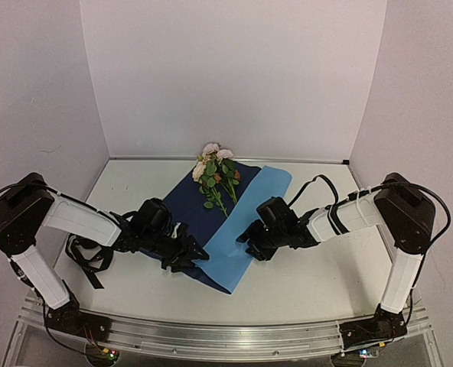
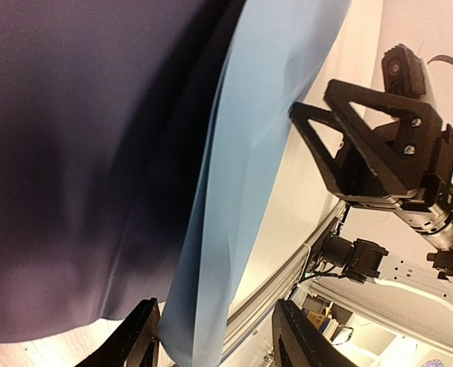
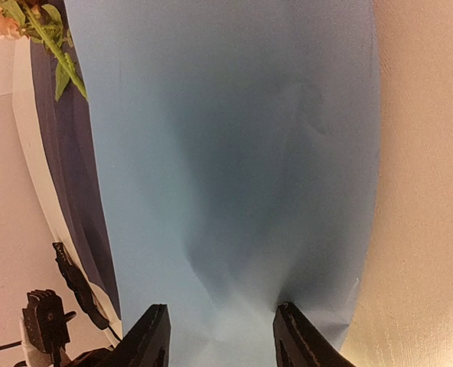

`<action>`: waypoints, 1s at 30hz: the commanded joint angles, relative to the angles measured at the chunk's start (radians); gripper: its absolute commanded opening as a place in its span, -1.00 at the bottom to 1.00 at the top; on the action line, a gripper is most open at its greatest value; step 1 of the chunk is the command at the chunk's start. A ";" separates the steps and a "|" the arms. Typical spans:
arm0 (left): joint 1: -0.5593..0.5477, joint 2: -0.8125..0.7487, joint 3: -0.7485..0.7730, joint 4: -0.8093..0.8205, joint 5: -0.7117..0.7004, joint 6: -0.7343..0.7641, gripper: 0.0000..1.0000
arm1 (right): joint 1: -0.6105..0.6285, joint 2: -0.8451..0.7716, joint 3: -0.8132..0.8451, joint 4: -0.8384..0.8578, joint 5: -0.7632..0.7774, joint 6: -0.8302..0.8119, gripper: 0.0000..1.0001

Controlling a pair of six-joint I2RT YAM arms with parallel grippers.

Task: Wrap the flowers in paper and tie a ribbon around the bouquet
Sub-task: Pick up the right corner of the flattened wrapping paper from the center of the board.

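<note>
The paper (image 1: 200,210) lies dark navy face up on the table, and its right part is folded over as a light blue flap (image 1: 246,222). The flowers (image 1: 216,170), pale pink and white roses with green stems, rest on the navy face at the far end. My left gripper (image 1: 187,256) is open at the paper's near corner, and the fold's light blue edge (image 2: 234,229) runs between its fingers (image 2: 142,336). My right gripper (image 3: 221,307) is open, with both fingertips down on the light blue flap (image 3: 234,153), which is dented there. A black ribbon (image 1: 89,258) lies bunched under the left arm.
White walls close in the table on the left, back and right. An aluminium rail (image 1: 211,332) runs along the near edge by the arm bases. Bare white tabletop (image 1: 326,267) shows to the right of the paper. The right gripper (image 2: 349,145) hangs close opposite the left one.
</note>
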 commanded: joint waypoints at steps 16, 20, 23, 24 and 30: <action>-0.013 -0.083 -0.060 0.151 -0.116 -0.151 -0.05 | 0.004 0.005 -0.002 0.019 -0.002 -0.012 -0.04; -0.013 -0.047 -0.020 0.129 -0.133 -0.112 -0.26 | 0.004 -0.003 -0.010 0.019 0.003 -0.016 -0.04; -0.013 -0.016 0.025 0.080 -0.147 -0.061 -0.54 | 0.003 -0.018 -0.015 0.017 0.014 -0.021 -0.04; -0.013 -0.008 0.040 0.068 -0.148 -0.037 -0.64 | 0.003 -0.023 -0.018 0.015 0.018 -0.023 -0.04; -0.006 0.044 0.169 -0.076 -0.160 0.116 -1.00 | 0.004 -0.059 -0.021 -0.003 0.044 -0.054 -0.04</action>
